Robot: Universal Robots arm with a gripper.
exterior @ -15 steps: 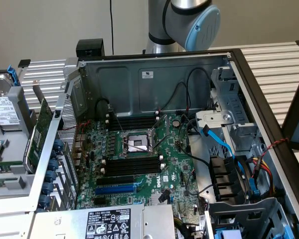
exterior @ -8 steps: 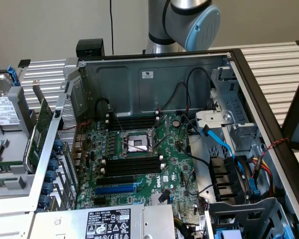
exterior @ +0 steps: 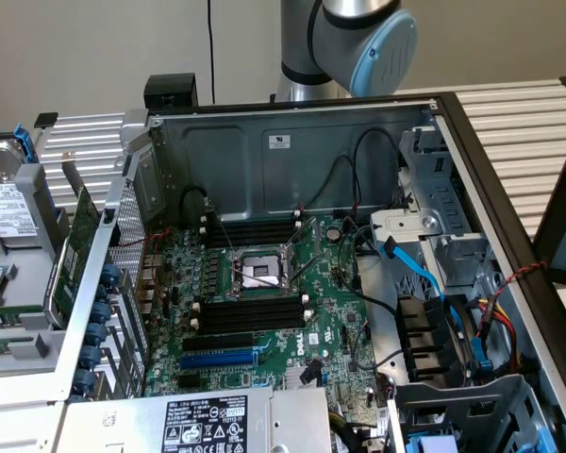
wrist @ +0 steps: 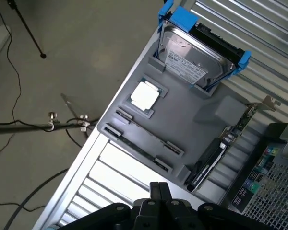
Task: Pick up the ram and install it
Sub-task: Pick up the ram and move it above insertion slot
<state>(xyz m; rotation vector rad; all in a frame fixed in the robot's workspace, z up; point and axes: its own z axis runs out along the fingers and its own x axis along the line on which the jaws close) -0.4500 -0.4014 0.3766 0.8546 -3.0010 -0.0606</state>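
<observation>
Pressed together, the fingers (wrist: 155,192) of the gripper (wrist: 158,186) hover over a slatted table (wrist: 115,177). Picking well probably means spreading them, squaring across the stick and centring on its length. The ram (wrist: 137,148), seemingly a thin dark strip on edge in the grey tray (wrist: 192,105), lies well clear of the fingertips, untouched.

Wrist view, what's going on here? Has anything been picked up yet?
Nothing is held yet. The arm's gripper is shut and empty, hovering near a grey parts tray beside the open computer case. What looks like the ram stands edge-on in the tray's long holder, next to a hard drive, a processor chip and an expansion card. The motherboard's black memory slots look empty.
</observation>
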